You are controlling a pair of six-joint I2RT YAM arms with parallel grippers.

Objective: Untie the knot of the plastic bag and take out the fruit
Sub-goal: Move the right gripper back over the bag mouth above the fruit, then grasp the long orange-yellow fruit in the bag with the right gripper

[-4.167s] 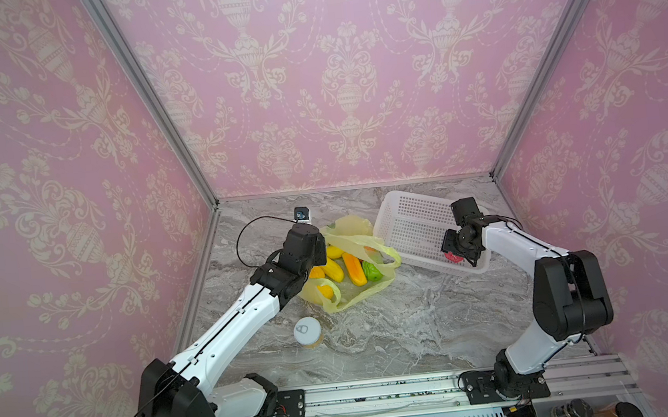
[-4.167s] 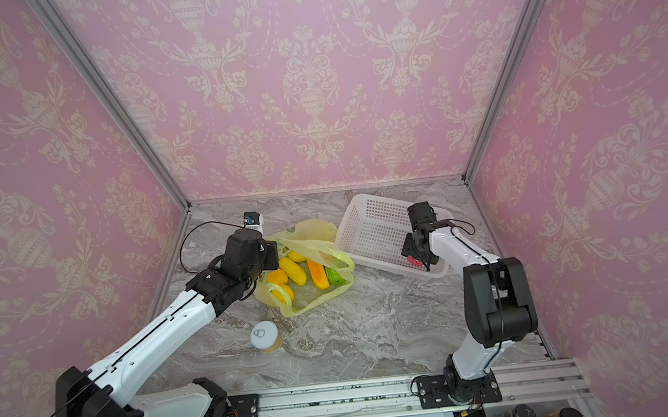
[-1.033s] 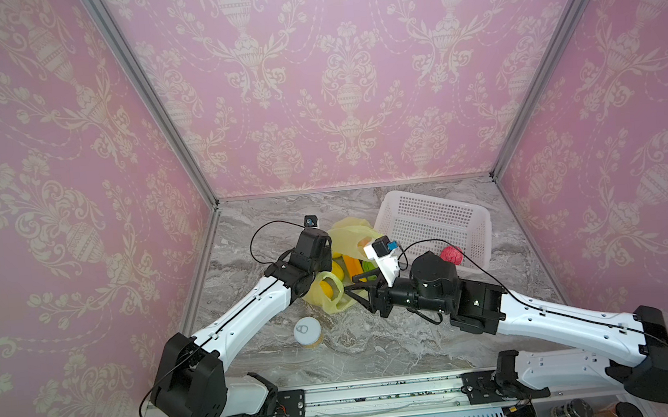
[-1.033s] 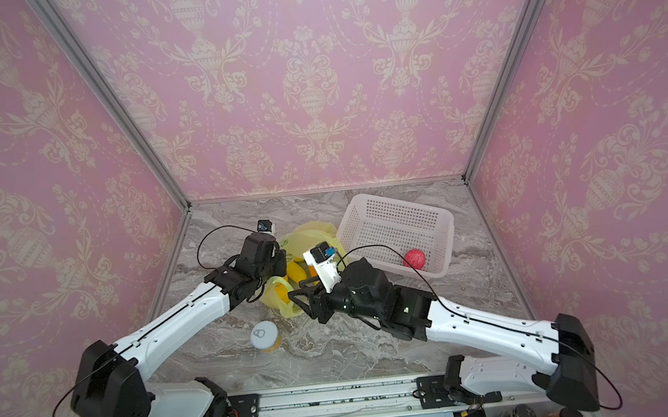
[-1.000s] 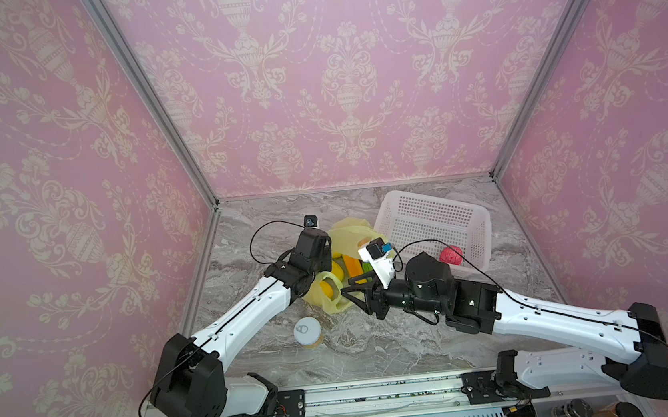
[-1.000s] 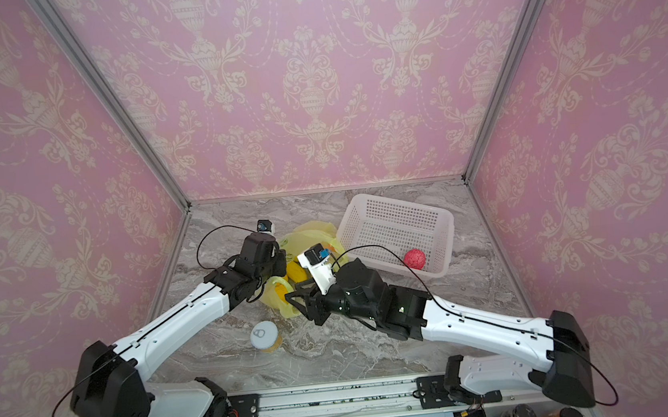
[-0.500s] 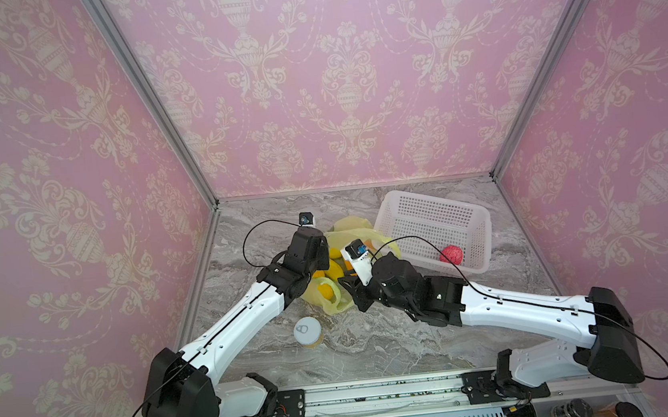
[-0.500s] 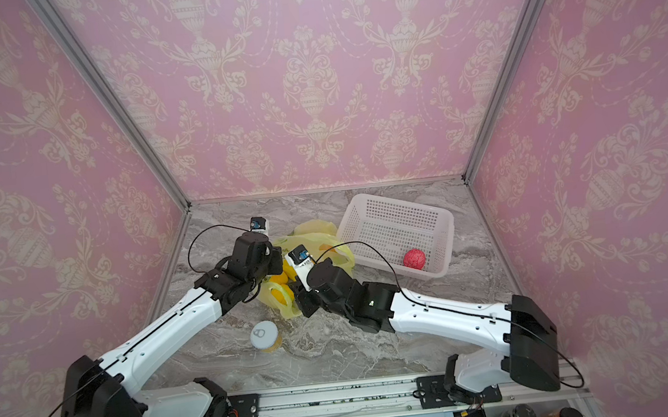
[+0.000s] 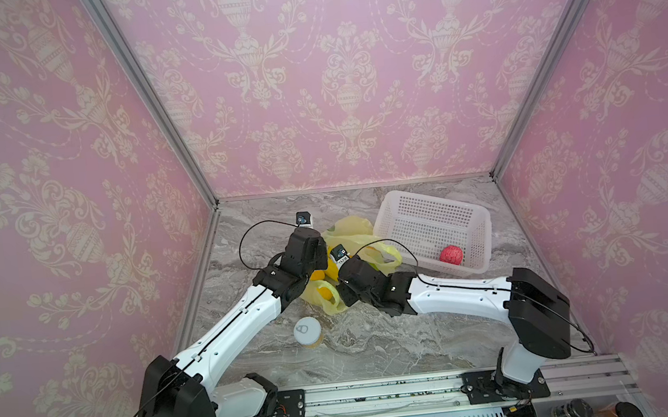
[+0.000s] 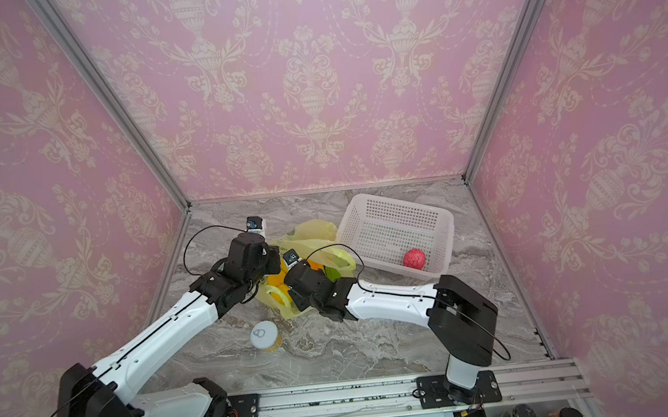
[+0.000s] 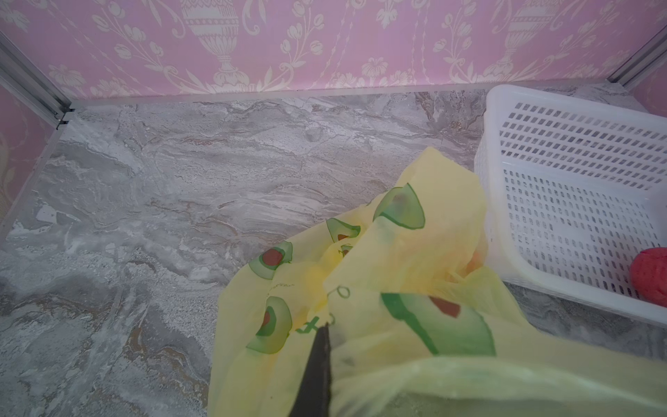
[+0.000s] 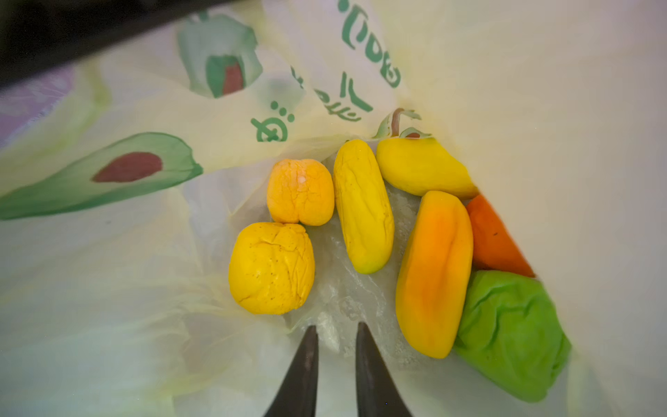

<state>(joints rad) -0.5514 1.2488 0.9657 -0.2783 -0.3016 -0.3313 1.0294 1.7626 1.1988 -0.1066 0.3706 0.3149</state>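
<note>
Starting on the left: a can (image 9: pixel 307 331) with a white pull-tab lid stands upright on the marble surface (image 9: pixel 378 339). It's near the front of the bag but not touching it, same in both top views. The left arm comes in from the front left. The left end effector (image 11: pixel 325 326) has its fingers pressed together on a fold of the plastic bag (image 11: pixel 415 260), pinching the thin film and holding that side up. From above you can't see those fingers, the wrist covers them.

The plastic bag sits about mid-surface, yellow-green with avocado prints, mouth open, its right side up against the basket. In the right wrist view the fruit (image 12: pixel 362 205) lies in a loose bunch on the bottom of the bag: a few yellow, a couple orange, one red-orange, and a bumpy green one off to the side.

The right end effector (image 12: pixel 336 325) is down inside the bag's mouth. Its fingers are a little apart, with only bag film showing in the gap. The tips sit between the round yellow fruit (image 12: pixel 271 267) and the long orange fruit (image 12: pixel 433 274), touching neither as far as I can tell.

Furthest right is the white basket (image 9: pixel 425 221), with one red bumpy fruit (image 9: pixel 451 255) lying toward its front right corner.
</note>
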